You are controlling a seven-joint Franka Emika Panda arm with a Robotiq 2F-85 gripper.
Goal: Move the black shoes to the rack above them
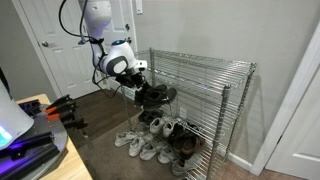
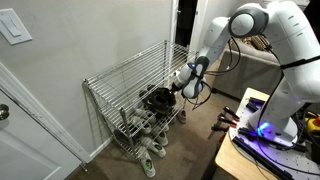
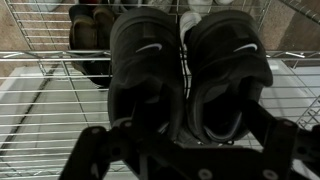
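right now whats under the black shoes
The black shoes sit on a wire tier. Below it, white and grey sneakers show. The wire directly beneath the soles is covered.

Black shoes [image 3: 150, 65] paired on wire tier [image 3: 40, 110] — gripper [image 3: 185, 135] jaws spread.

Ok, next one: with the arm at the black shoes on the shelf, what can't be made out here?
- Wrist view: the dark fingers blend into the black shoes, so touching or apart cannot be told.
- Both exterior views: the fingers are too small to show any contact.
- Wrist view: the other shoes beyond are cut off by the top edge.
- Wrist view: the rack, a lower tier, lies partly hidden by the black shoes.
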